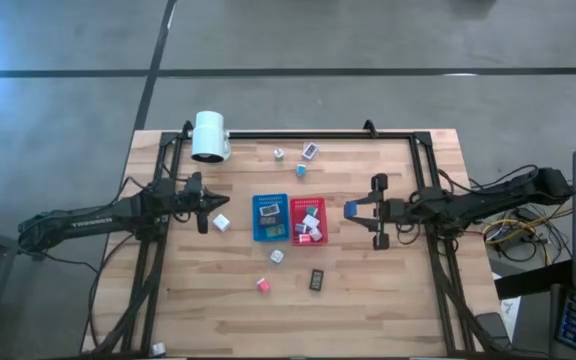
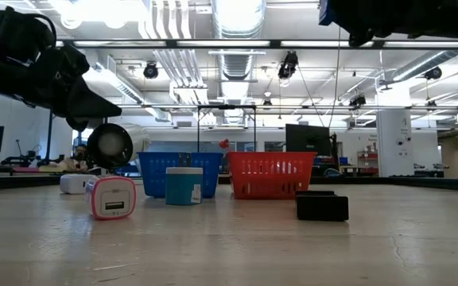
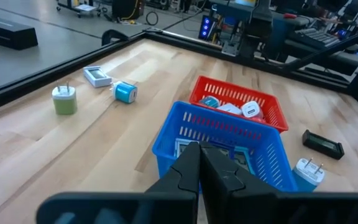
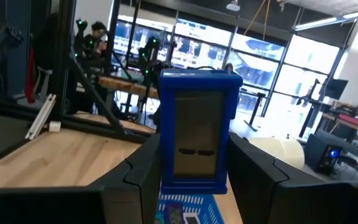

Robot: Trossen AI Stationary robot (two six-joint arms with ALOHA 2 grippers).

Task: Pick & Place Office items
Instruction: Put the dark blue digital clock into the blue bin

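1. We see a pale wooden plank table (image 1: 388,290) edged by a black metal frame, standing on grey concrete floor; the low view shows a workshop with ceiling ducts behind it.
2. At left, the left gripper (image 1: 204,208) is clenched, holding nothing, near a white cube (image 1: 221,223).
3. In the middle sit a blue perforated plastic tray (image 1: 270,219) and a red perforated plastic tray (image 1: 307,220).
4. At right, the right gripper (image 1: 362,209) grasps a blue rectangular device with a grey screen (image 4: 195,132), raised beside the red tray.
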